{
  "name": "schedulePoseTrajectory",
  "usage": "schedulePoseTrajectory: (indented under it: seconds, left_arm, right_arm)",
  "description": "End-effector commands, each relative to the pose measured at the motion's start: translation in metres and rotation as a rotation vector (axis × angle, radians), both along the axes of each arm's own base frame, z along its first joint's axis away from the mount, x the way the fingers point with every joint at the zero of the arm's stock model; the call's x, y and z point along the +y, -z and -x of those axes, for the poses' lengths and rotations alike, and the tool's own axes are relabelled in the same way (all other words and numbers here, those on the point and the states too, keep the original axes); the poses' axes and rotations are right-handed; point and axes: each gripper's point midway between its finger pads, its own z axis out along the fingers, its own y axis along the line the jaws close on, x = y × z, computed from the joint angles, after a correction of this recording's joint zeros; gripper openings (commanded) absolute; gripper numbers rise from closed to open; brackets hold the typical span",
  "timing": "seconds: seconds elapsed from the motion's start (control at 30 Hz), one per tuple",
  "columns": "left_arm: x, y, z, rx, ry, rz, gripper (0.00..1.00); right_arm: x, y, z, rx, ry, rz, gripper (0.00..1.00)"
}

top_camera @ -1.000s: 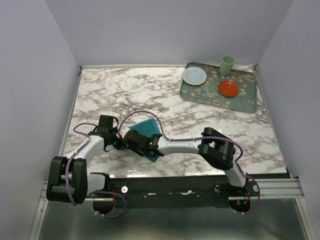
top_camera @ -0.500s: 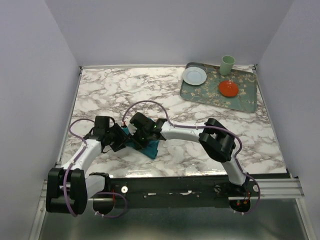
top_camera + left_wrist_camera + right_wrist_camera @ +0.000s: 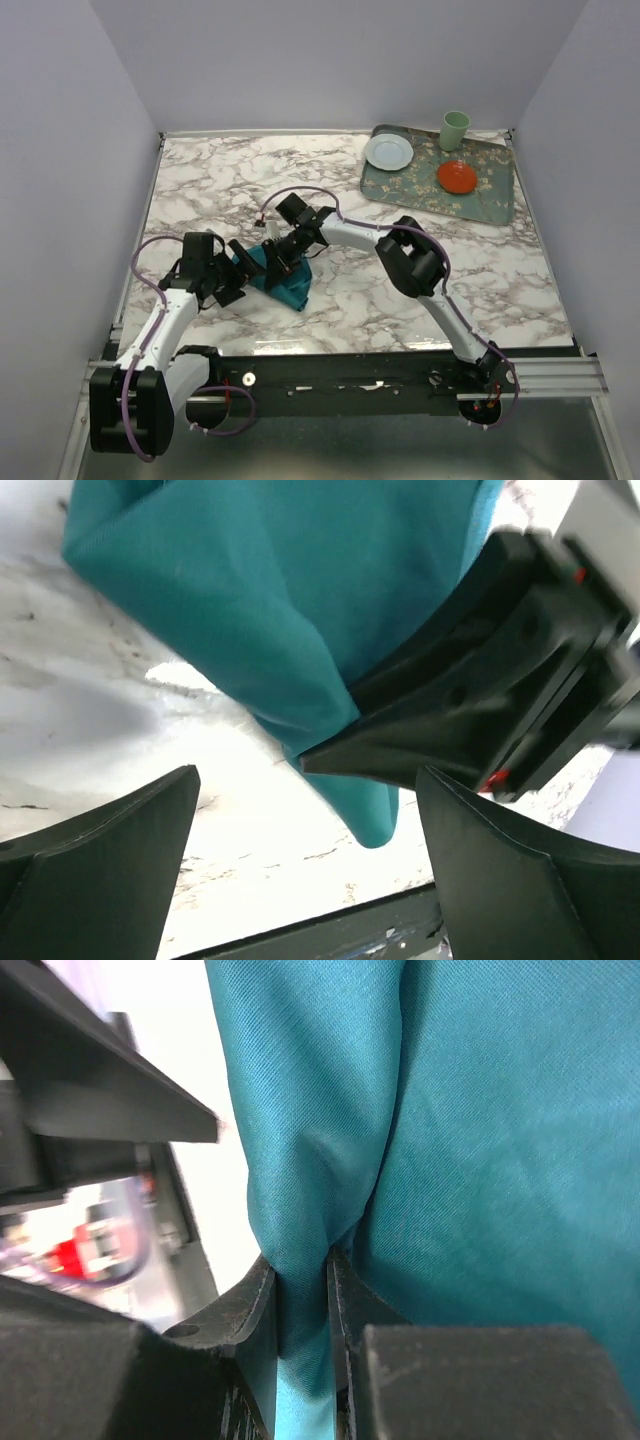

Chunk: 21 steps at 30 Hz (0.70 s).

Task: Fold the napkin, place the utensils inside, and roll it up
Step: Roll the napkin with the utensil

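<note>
The right end effector clamps a fold of the teal napkin, which lies bunched on the marble surface toward its near edge. The left end effector hovers just beside it, fingers spread wide, gripping nothing.

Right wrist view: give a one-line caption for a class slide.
Right gripper shut on a pinched fold of the teal napkin.

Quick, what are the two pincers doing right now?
The left pincer is open, gripping nothing.
The right pincer is closed on the napkin.
</note>
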Motion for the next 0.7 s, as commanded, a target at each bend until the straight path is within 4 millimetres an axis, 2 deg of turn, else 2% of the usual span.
schedulePoseTrajectory:
  seconds: [0.0, 0.13, 0.4, 0.53, 0.67]
  left_arm:
    - [-0.011, 0.013, 0.01, 0.041, 0.028, 0.059, 0.94]
    - [-0.013, 0.025, 0.006, 0.07, 0.026, 0.05, 0.9]
    - [-0.007, 0.036, -0.008, 0.074, -0.024, 0.023, 0.85]
    - [0.001, 0.043, -0.004, 0.087, -0.053, -0.015, 0.74]
    - [0.012, 0.046, -0.005, 0.081, -0.071, -0.076, 0.68]
  right_arm:
    - [-0.002, -0.001, 0.028, 0.33, -0.063, -0.027, 0.01]
    - [-0.003, 0.0, 0.026, 0.405, -0.063, -0.041, 0.01]
    - [-0.009, -0.003, 0.021, 0.517, -0.05, -0.091, 0.01]
    - [-0.012, -0.004, 0.02, 0.555, -0.047, -0.112, 0.01]
    - [-0.012, -0.006, 0.02, 0.579, -0.061, -0.13, 0.01]
